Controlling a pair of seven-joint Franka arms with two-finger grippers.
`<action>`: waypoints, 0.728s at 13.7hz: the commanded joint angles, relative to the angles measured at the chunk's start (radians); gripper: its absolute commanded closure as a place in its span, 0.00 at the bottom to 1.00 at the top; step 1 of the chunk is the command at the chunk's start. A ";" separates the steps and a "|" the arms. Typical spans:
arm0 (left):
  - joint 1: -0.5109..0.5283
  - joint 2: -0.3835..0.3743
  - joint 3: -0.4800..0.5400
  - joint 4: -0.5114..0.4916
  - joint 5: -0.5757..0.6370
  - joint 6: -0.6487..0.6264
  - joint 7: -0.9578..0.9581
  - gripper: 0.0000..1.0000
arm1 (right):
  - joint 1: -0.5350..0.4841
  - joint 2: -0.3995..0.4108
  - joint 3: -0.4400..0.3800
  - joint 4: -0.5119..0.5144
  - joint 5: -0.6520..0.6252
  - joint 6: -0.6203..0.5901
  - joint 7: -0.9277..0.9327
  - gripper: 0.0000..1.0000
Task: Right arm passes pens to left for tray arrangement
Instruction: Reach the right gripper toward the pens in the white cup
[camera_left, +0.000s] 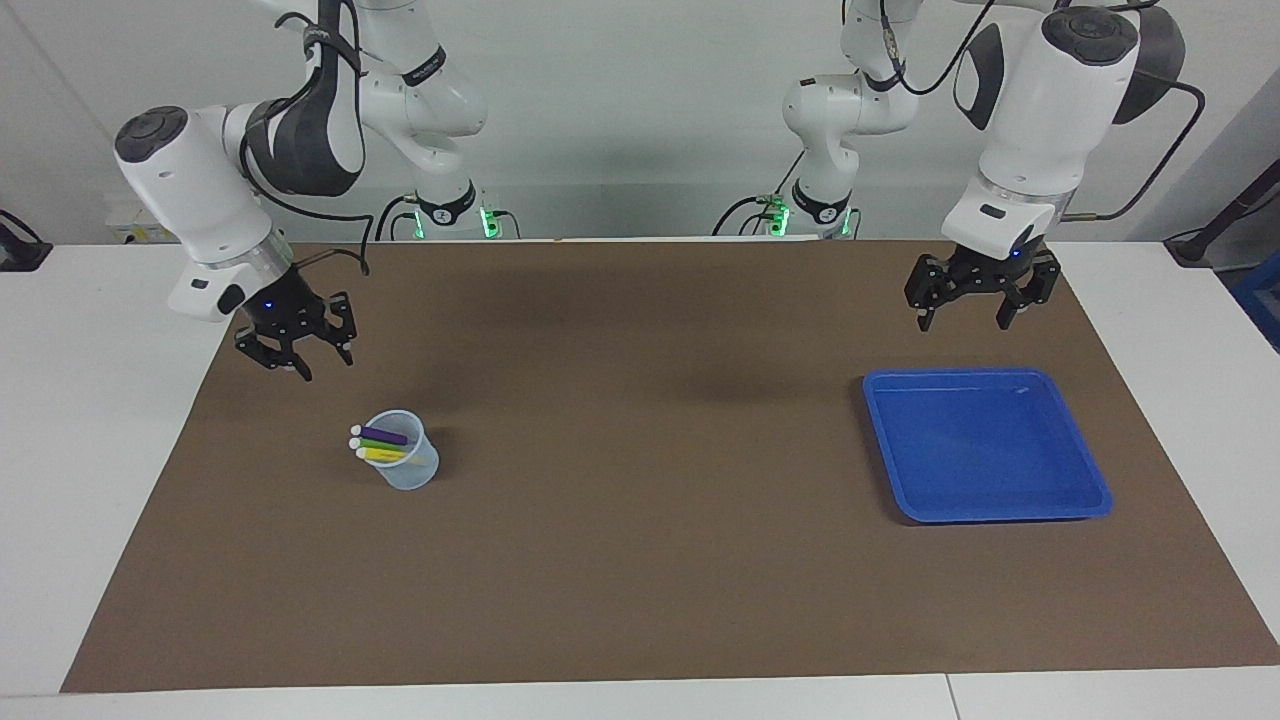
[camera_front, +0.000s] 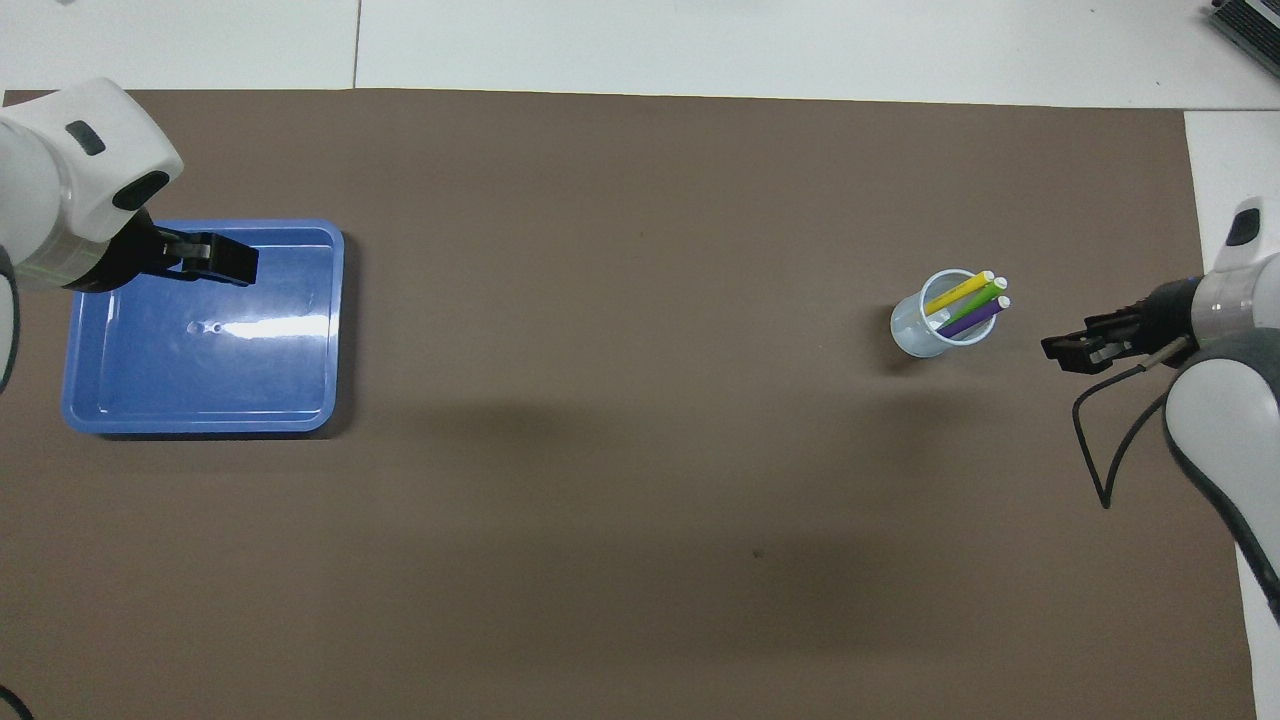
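Three pens, purple (camera_left: 386, 436), green (camera_left: 384, 446) and yellow (camera_left: 384, 455), lean together in a small translucent cup (camera_left: 412, 468) toward the right arm's end of the table. From overhead, the pens (camera_front: 968, 303) poke out of the cup (camera_front: 922, 332). My right gripper (camera_left: 322, 366) (camera_front: 1062, 350) hangs over the brown mat beside the cup, apart from it, open and holding nothing. The blue tray (camera_left: 985, 445) (camera_front: 200, 370) lies bare at the left arm's end. My left gripper (camera_left: 963, 322) (camera_front: 235, 262) waits open above the tray.
A brown mat (camera_left: 640, 560) covers most of the white table (camera_left: 90, 420). A black cable (camera_front: 1100, 460) loops down from the right arm's wrist. A dark object (camera_front: 1250, 25) sits at the table's corner farthest from the robots at the right arm's end.
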 joint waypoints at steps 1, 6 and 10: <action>0.002 -0.016 0.000 -0.017 0.017 -0.002 0.005 0.00 | -0.011 0.059 0.011 0.063 0.024 -0.001 -0.099 0.45; 0.002 -0.016 0.000 -0.017 0.017 -0.002 0.005 0.00 | 0.006 0.144 0.022 0.120 0.053 0.000 -0.155 0.51; 0.002 -0.016 0.000 -0.017 0.017 -0.002 0.005 0.00 | 0.007 0.187 0.024 0.129 0.051 0.029 -0.161 0.52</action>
